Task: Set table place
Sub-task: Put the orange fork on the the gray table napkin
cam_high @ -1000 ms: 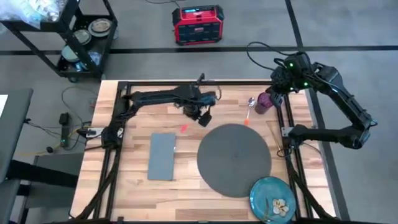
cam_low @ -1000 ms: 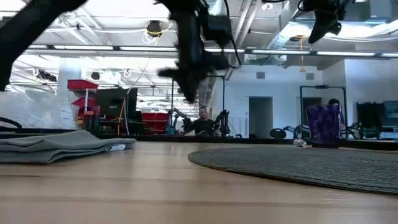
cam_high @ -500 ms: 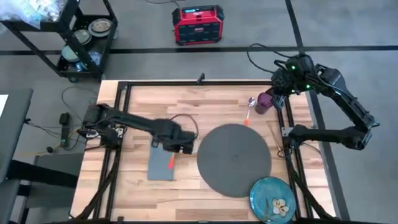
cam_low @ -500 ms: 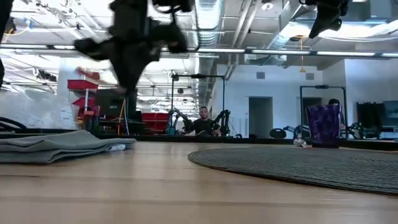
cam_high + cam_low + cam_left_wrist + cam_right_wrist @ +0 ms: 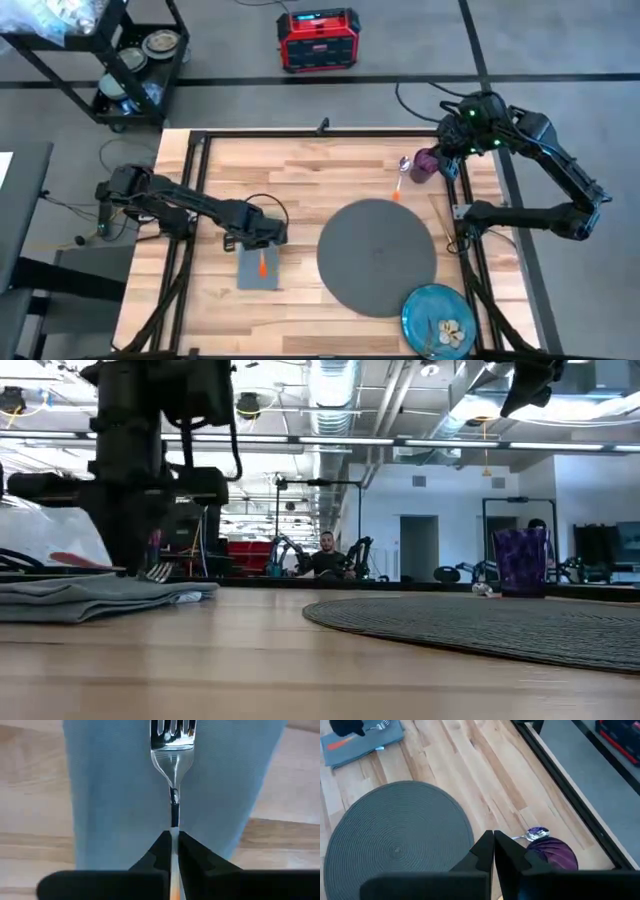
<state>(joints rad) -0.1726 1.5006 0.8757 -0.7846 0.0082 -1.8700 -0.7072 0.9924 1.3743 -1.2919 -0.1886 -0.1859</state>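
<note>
High view: left pincer point(image 5: 260, 252) gripped the fork point(image 5: 262, 266) over the napkin point(image 5: 259, 272); right pincer point(image 5: 447, 148), closed, hung above the cup point(image 5: 424, 165).

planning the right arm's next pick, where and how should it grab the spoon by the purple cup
Grip the spoon on its orange handle, coming straight down with fingers across it. It lies flat on the table, its bowl beside the purple cup and its handle end near the mat, so mid-handle looks clearest.

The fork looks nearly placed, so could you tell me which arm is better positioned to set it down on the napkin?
The left arm. Its gripper is shut on the fork directly over the napkin, while the right gripper hovers by the purple cup.
</note>
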